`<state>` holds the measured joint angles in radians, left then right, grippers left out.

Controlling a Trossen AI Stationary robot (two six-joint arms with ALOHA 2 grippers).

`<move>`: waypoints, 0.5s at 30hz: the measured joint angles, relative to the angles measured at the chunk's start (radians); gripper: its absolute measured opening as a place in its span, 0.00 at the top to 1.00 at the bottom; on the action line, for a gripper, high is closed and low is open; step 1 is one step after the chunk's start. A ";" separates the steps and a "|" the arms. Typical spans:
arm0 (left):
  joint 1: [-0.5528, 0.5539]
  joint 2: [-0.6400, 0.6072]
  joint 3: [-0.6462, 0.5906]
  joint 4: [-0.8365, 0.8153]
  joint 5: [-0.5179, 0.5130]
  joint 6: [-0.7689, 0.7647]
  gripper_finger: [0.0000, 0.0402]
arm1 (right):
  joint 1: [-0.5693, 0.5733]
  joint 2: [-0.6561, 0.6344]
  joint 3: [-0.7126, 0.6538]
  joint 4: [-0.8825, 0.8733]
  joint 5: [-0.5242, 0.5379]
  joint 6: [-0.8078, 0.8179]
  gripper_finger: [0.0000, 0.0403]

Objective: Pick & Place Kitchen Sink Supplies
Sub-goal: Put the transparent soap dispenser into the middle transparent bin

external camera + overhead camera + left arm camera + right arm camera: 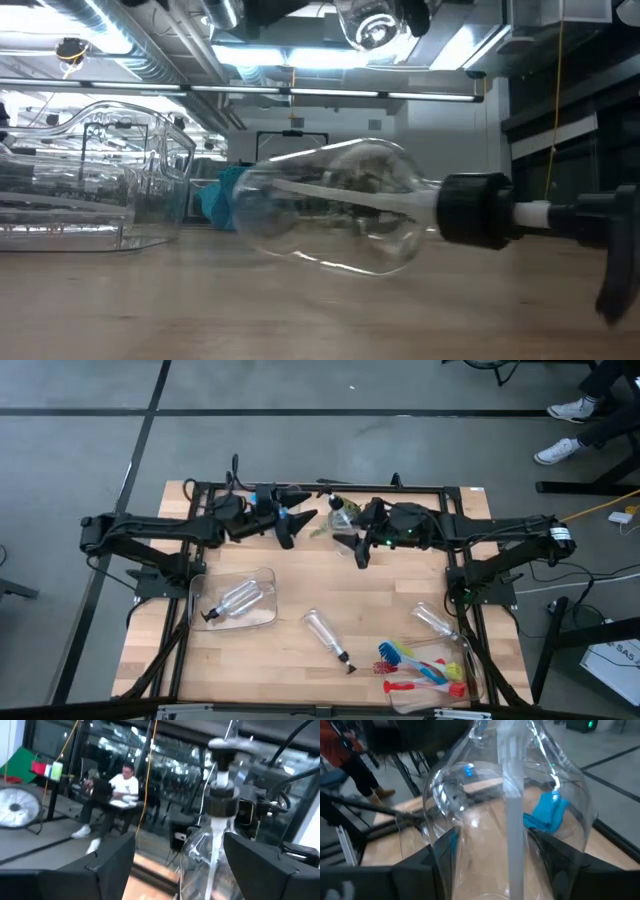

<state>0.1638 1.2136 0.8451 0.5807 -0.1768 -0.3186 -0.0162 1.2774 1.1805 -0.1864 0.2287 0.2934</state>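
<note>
Right gripper (352,532) at the far middle of the table, raised clear of the wood; fingers clamped on a clear pump bottle (342,513). Right wrist view: the bottle's (507,820) body fills the space between the two dark fingers (415,865). Low view catches the bottle (372,25) overhead, well above the tabletop.

Left gripper (296,512) just beside it, facing the held bottle; fingers stand apart, nothing between them. In the left wrist view the bottle (212,827) shows upright ahead of the open fingers (112,862), black pump top uppermost.

Second bottle (328,637) lies on its side on bare wood near the front middle; it fills the low view (380,215), pump to the right. Third bottle (233,601) lies inside the clear bin (262,578) at left. Fourth bottle (435,622) lies at right, next to the brushes (420,670), red, blue and yellow-green, heaped at the front right corner. Blue sponge (547,812) on the table beyond the held bottle.

A person (117,795) sits in the room behind
</note>
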 joint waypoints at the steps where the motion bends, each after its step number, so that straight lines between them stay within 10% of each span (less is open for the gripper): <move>1: 0.000 0.018 0.000 0.031 0.000 -0.002 0.27 | 0.000 0.000 0.000 0.014 0.000 0.006 0.46; 15: 0.004 0.166 0.114 0.142 0.090 0.026 0.27 | -0.001 0.023 0.000 0.049 0.014 0.021 0.46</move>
<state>0.1681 1.3800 0.9590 0.7228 -0.0868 -0.2924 -0.0170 1.2999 1.1805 -0.1379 0.2432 0.3149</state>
